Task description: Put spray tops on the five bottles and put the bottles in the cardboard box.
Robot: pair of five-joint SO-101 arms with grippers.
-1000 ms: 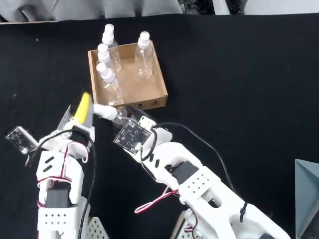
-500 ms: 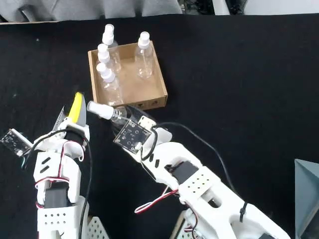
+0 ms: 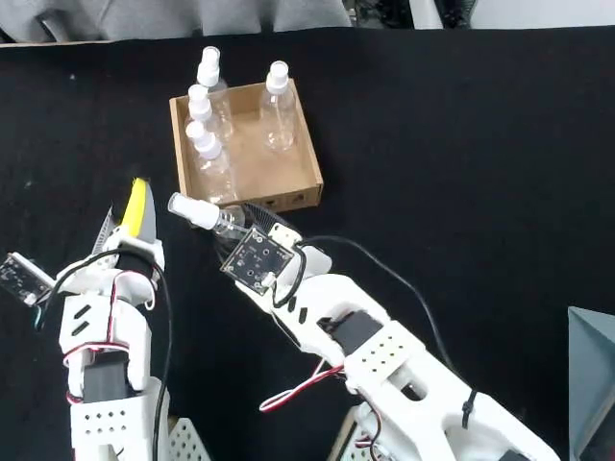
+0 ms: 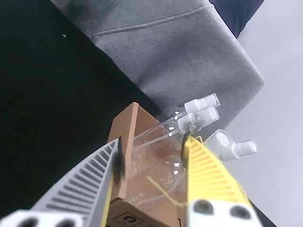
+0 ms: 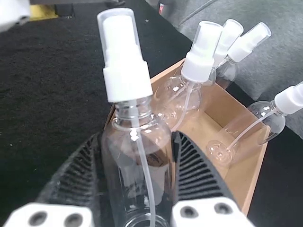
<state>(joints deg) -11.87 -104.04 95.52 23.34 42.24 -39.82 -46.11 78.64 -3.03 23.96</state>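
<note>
The black bench (image 3: pixel 461 173) carries an open cardboard box (image 3: pixel 281 200), which sits directly on it toward the far side, left of the middle in the high view. A grey-blue object (image 3: pixel 593 379) stands at the bench's right edge near the front, well apart from the box. Grey fabric (image 3: pixel 144 17) lies along the far edge.

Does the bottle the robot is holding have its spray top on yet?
On: a white spray top caps the bottle in the right gripper.

left end effector (image 4: pixel 151 144) agape, right end effector (image 5: pixel 136 142) gripping
</note>
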